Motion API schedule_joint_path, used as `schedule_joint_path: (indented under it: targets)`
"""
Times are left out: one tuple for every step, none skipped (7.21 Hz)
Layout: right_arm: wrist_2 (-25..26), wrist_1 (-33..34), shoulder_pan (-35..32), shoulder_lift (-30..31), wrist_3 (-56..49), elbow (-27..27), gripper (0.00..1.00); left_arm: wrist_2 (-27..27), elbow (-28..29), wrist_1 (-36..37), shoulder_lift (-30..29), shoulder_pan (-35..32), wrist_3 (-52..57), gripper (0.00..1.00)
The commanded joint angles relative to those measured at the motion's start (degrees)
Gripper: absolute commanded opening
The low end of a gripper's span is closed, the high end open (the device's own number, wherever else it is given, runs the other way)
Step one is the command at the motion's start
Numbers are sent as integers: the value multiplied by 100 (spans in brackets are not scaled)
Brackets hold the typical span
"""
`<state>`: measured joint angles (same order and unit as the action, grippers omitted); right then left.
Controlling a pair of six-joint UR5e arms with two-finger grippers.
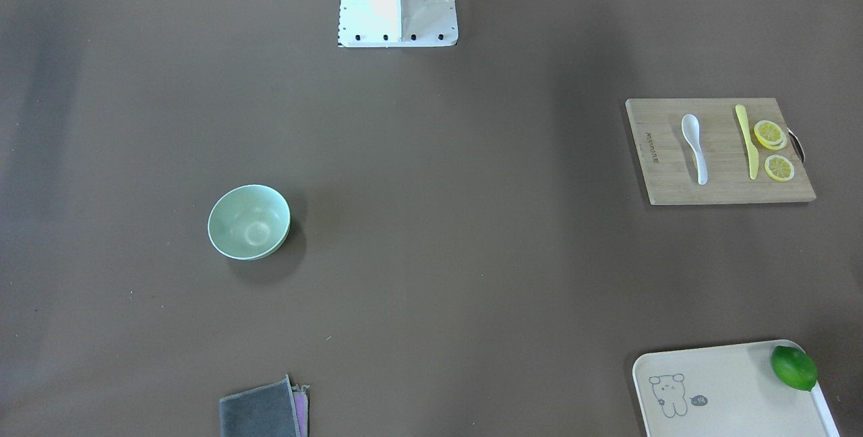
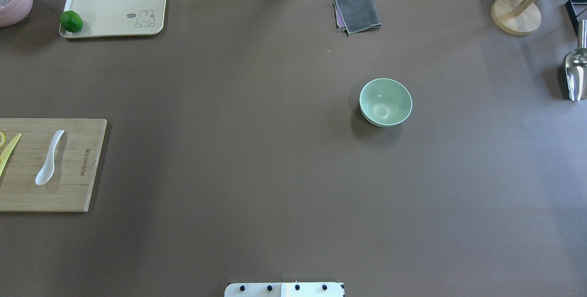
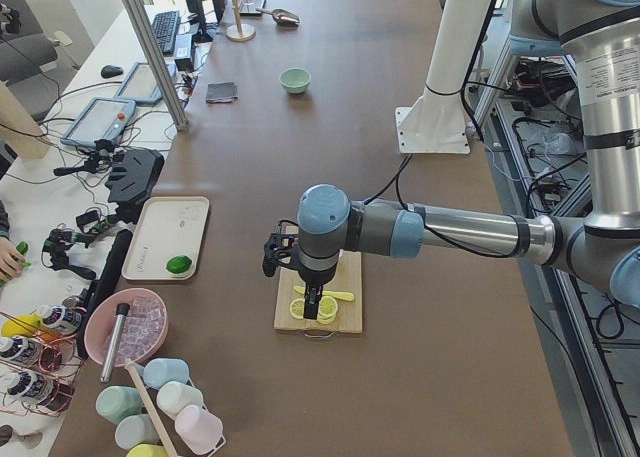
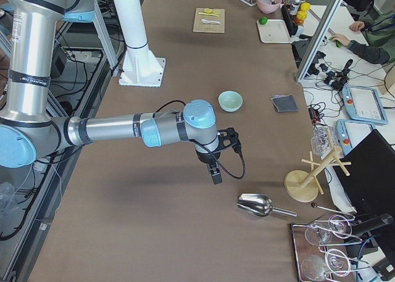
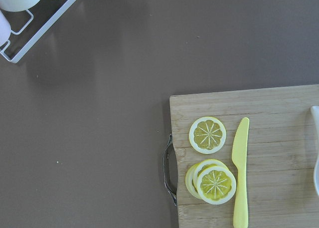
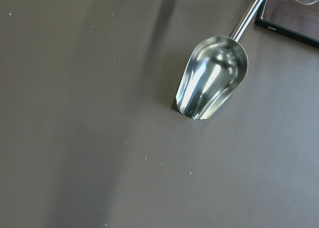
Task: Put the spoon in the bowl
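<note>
The white spoon point(image 1: 694, 147) lies on a bamboo cutting board point(image 1: 728, 189), scoop toward the robot's base; it also shows in the overhead view point(image 2: 49, 158), and only its edge point(image 5: 316, 153) shows in the left wrist view. The mint-green bowl point(image 1: 249, 222) point(image 2: 385, 102) stands upright and empty on the brown table, far from the board. My left gripper point(image 3: 318, 307) hangs over the board's lemon end. My right gripper point(image 4: 216, 176) hangs above bare table past the bowl. Both show only in side views, so I cannot tell whether they are open or shut.
A yellow knife point(image 1: 746, 141) and lemon slices point(image 1: 773, 150) lie beside the spoon on the board. A cream tray point(image 2: 114, 6) holds a lime point(image 2: 71, 21). A grey cloth point(image 2: 357, 13), a metal scoop point(image 6: 212, 78) and a wooden stand point(image 2: 516, 13) lie toward the table's edges.
</note>
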<state>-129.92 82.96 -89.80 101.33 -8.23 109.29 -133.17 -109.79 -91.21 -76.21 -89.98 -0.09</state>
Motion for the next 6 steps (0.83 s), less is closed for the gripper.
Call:
schedule_joint_path:
  targets:
    - [-51, -260, -2, 53, -3, 5, 100, -7, -34, -10, -8, -2, 0, 98]
    - [-51, -315, -2, 71, -3, -30, 100, 1, 1, -2, 10, -2, 0, 98]
    - [-60, -315, -2, 71, -3, -39, 100, 97, 1, -2, -25, 7, 0, 98]
    - [-60, -324, -2, 37, 5, 13, 100, 203, -51, -124, -243, -11, -35, 98]
    - [-60, -394, -2, -25, 5, 153, 100, 195, -69, -429, -280, -20, -44, 98]
    - [-69, -446, -2, -77, 127, 215, 100, 221, 18, -1102, -306, -20, -27, 98]
